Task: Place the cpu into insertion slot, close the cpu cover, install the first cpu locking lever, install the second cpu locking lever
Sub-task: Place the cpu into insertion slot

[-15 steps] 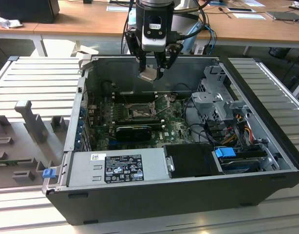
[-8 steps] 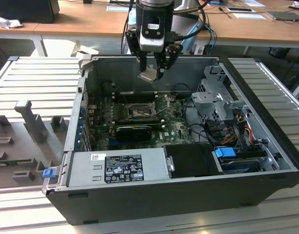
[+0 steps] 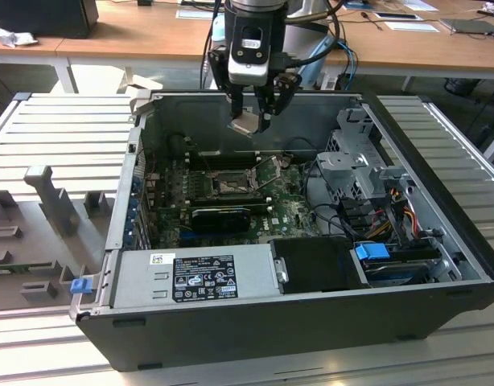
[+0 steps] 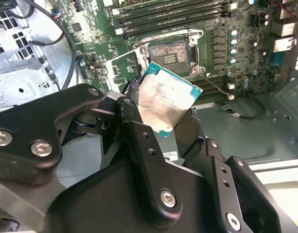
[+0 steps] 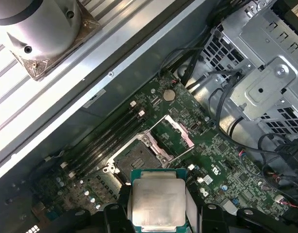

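Step one: the end effector (image 3: 253, 119), clamped on the cpu (image 5: 157, 200), hangs above the open socket (image 4: 171, 52); seating likely demands square alignment.

In the exterior view, a pale grey ribbed metal surface (image 3: 62, 121) spreads across the left and right of the frame. Light wooden desks (image 3: 134, 40) on white legs (image 3: 67, 76) run along the top edge. They carry white papers (image 3: 412, 26) at upper right, and a dark box (image 3: 46, 16) and crumpled white paper (image 3: 12, 36) at upper left. The light is bright and even.
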Controlling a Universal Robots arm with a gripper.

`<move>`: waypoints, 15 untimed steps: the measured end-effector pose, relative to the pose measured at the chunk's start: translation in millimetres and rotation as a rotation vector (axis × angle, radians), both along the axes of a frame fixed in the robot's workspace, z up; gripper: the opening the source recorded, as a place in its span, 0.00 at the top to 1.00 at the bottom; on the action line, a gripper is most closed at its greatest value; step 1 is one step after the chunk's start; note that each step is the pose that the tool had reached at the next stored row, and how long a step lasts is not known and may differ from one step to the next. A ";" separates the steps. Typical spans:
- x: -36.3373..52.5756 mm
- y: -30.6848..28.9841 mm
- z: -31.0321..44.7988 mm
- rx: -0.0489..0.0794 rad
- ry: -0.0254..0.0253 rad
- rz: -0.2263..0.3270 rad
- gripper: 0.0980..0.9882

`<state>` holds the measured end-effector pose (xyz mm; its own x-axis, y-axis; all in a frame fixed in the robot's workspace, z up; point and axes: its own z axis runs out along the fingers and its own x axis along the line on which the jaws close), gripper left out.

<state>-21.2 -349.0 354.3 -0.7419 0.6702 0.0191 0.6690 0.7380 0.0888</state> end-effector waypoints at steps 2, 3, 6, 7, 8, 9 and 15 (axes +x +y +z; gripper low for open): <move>0.0 0.0 -0.1 -0.001 0.0000 -0.040 0.52; 0.0 0.0 -0.2 -0.001 0.0000 -0.054 0.52; 0.0 0.0 -0.3 -0.001 0.0001 -0.100 0.52; 0.0 0.0 -0.3 -0.001 0.0001 -0.113 0.52; 0.0 0.0 -0.3 -0.001 0.0001 -0.123 0.52; 0.0 0.0 -0.3 -0.002 0.0000 -0.131 0.52; 0.0 0.0 -0.3 -0.002 0.0001 -0.165 0.52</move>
